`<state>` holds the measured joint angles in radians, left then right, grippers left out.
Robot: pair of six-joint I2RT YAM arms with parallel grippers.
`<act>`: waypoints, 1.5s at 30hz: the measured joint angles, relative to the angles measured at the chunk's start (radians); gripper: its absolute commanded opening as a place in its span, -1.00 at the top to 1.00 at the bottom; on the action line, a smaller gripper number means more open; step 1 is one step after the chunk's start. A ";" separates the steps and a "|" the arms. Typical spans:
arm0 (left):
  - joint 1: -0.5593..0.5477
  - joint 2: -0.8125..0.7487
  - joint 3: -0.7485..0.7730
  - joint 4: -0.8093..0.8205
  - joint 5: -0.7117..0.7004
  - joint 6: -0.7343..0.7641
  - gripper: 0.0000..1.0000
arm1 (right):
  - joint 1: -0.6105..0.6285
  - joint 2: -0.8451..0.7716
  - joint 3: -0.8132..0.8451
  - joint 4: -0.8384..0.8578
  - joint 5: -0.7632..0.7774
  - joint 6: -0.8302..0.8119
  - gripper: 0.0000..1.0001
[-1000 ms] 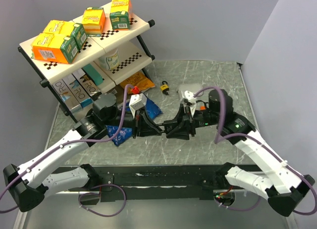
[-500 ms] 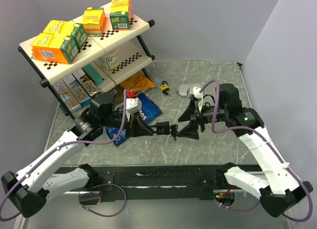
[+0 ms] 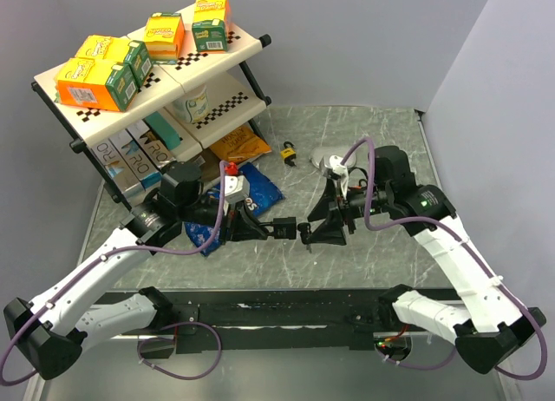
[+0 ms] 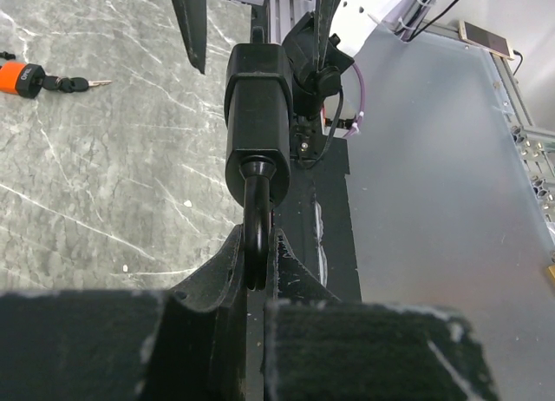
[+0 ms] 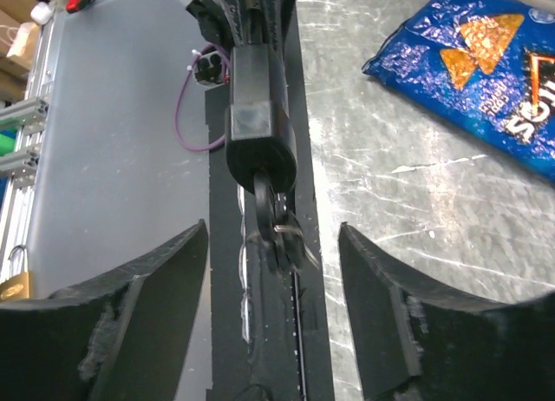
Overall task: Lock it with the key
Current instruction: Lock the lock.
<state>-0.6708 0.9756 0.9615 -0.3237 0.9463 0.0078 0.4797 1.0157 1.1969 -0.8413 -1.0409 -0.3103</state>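
Note:
My left gripper [image 3: 276, 227] is shut on the U-shackle [image 4: 254, 232] of the black padlock [image 4: 257, 115] and holds it level above the table, body pointing right. The key bunch [image 5: 282, 232] hangs at the padlock's [image 5: 256, 115] free end, one key apparently in the keyhole. In the top view the key bunch [image 3: 305, 233] sits between the two grippers. My right gripper [image 5: 273, 230] is open, its fingers [image 5: 165, 279] on either side of the keys without touching them. In the top view it [image 3: 323, 226] stands just right of the padlock [image 3: 290, 225].
An orange padlock [image 3: 288, 151] with its own keys [image 4: 74, 84] lies further back. A blue chips bag [image 3: 260, 189] lies behind the left gripper. A two-tier shelf rack [image 3: 217, 54] with boxes stands at the back left. A grey lid-like object [image 3: 328, 161] lies behind the right arm.
The two grippers were closer together a second ago. The right gripper has let go, opened and drawn back to the right. The left gripper still holds the padlock.

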 measured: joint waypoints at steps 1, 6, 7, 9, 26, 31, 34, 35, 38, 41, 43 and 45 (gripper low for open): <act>0.000 0.002 0.000 0.000 0.000 0.000 0.98 | 0.007 0.003 0.000 0.004 0.000 0.003 -0.24; 0.000 0.004 0.000 0.000 0.000 0.000 0.98 | 0.031 0.012 0.000 0.029 0.004 0.014 -0.12; 0.000 0.004 0.000 0.000 0.000 0.001 0.98 | 0.034 0.014 0.000 0.032 0.004 0.014 -0.11; 0.000 0.004 0.000 0.000 0.000 0.006 0.98 | 0.039 0.018 0.000 0.034 0.006 0.014 -0.08; 0.000 0.004 0.000 -0.029 -0.006 0.038 0.98 | 0.072 0.049 0.050 -0.013 0.044 -0.065 1.00; 0.000 0.004 0.000 -0.035 -0.011 0.053 0.99 | 0.074 0.051 0.056 -0.032 0.057 -0.098 1.00; 0.004 0.004 -0.004 -0.042 -0.011 0.063 0.99 | 0.074 0.051 0.060 -0.055 0.071 -0.120 1.00; 0.005 0.004 -0.005 -0.046 -0.011 0.066 0.99 | 0.072 0.051 0.060 -0.062 0.072 -0.130 1.00; 0.010 0.003 -0.005 -0.061 -0.013 0.087 0.99 | 0.055 0.050 0.061 -0.087 0.075 -0.158 1.00; 0.016 0.003 -0.005 -0.085 -0.020 0.114 0.98 | 0.029 0.050 0.067 -0.130 0.076 -0.190 1.00; 0.021 0.003 -0.005 -0.111 -0.024 0.133 0.99 | -0.002 0.050 0.074 -0.174 0.085 -0.212 1.00; 0.024 0.003 -0.005 -0.130 -0.026 0.150 0.99 | -0.039 0.053 0.085 -0.212 0.094 -0.232 1.00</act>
<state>-0.6472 0.9787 0.9562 -0.4541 0.9207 0.1574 0.4404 1.0683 1.2819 -1.0538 -0.9470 -0.5426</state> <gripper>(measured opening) 0.083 0.031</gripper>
